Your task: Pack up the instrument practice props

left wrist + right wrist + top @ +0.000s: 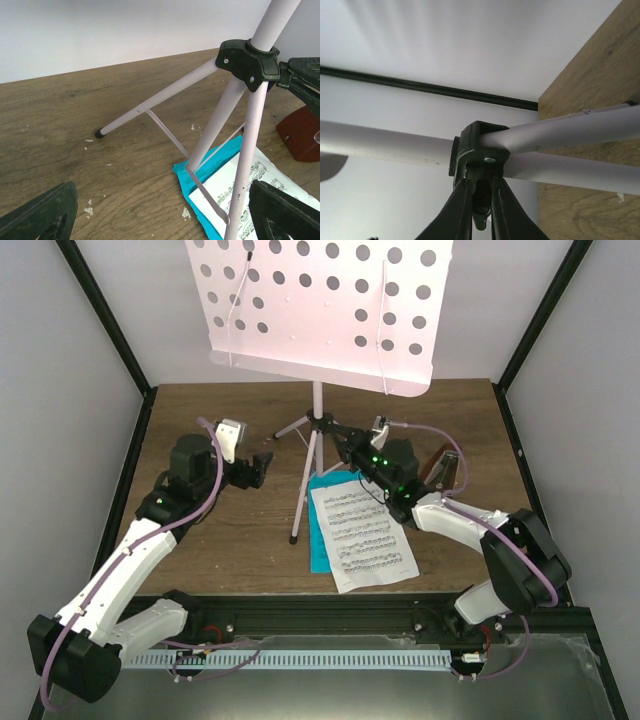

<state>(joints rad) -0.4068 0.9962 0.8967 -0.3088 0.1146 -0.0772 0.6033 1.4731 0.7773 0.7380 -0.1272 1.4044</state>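
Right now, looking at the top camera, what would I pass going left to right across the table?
left hand → music stand pole → white music sheet → metronome. The right hand is left out because it overlaps the stand's hub.

1. You can see the pale pink music stand (320, 310) standing upright on three legs at the back middle of the bench (250, 540). Its hole-dotted desk is tilted up top.
2. The white sheet (362, 535) lies flat, partly over the cyan sheet (319, 540), by the stand's legs.
3. The small brown metronome (299, 134) sits just right of the stand, partly hidden.
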